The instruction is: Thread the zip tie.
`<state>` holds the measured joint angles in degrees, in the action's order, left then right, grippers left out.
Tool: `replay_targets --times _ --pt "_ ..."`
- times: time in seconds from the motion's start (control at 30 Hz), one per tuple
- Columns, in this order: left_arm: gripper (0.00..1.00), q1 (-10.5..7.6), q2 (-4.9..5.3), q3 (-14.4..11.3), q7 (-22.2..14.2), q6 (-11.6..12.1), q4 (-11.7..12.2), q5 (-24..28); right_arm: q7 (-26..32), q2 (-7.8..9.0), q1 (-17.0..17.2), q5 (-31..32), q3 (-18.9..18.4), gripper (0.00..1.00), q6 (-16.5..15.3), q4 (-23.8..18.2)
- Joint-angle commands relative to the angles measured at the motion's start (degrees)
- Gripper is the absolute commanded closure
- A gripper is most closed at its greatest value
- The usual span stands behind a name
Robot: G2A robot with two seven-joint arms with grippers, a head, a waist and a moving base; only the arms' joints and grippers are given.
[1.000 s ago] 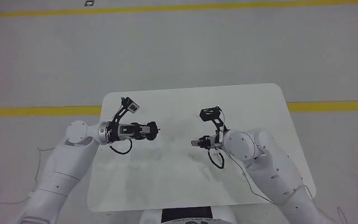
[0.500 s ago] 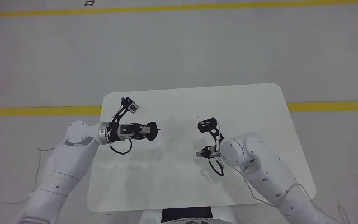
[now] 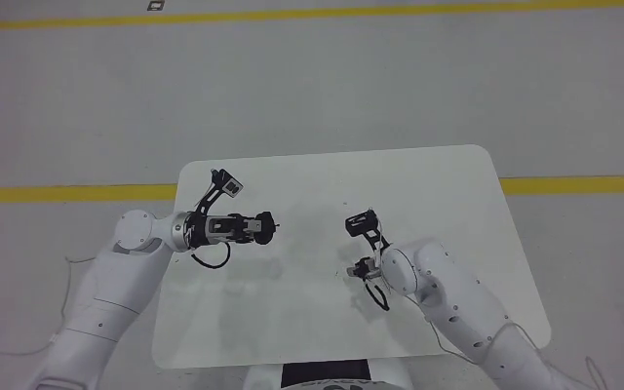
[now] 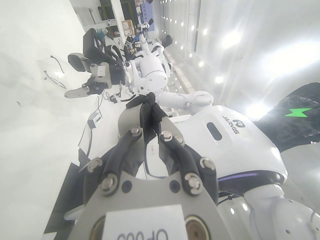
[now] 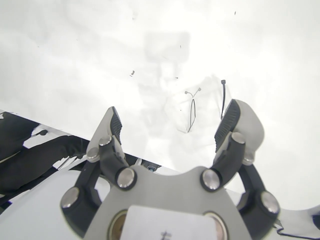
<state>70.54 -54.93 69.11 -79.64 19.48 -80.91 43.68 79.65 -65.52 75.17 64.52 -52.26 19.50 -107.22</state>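
Black, broad and bulky: what looks like a black piece with a small tip poking out is pinched in the left gripper (image 4: 148, 112), whose smooth grey fingers are closed hard on it. It is held above the smooth white table (image 3: 439, 185) and aimed toward the other arm, presumably so a free end is offered for threading.

The right gripper (image 5: 172, 108) hangs low over the tabletop with its jaws spread wide and nothing between them (the ribbed black rubber pads (image 5: 226, 118) look suited to slippery strips). Beneath it lie two ties. A straight thin black zip tie (image 5: 223, 96) with a small square head lies just beside one pad, and a dark looped zip tie (image 5: 192, 112) lies near it, between the fingers. I judge the spread jaws are placed to take one of them.
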Motion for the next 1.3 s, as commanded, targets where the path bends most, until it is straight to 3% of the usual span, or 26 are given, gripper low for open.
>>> replay_targets --times 0.0,0.17,0.87,0.97,1.27 --pt "1.00 0.00 0.00 0.0 0.0 0.0 0.0 0.0 0.0 0.03 0.1 0.0 0.3 0.00 0.0 0.4" --pt "1.00 0.00 0.00 0.0 0.0 0.0 0.0 0.0 0.0 -0.05 -0.1 0.4 0.3 0.00 0.0 2.2" --pt "1.00 0.00 0.00 0.0 0.0 0.0 0.0 0.0 -2.1 -0.12 1.3 0.9 -2.0 0.00 -0.2 2.5" --pt "1.00 0.00 0.00 0.0 0.0 0.0 0.0 0.0 -4.8 -0.10 2.2 0.3 -2.5 0.00 -1.2 3.0" --pt "1.00 0.00 0.00 0.0 0.0 0.0 0.0 0.0 -3.8 0.59 5.1 1.5 -5.6 0.00 -3.6 -0.4"
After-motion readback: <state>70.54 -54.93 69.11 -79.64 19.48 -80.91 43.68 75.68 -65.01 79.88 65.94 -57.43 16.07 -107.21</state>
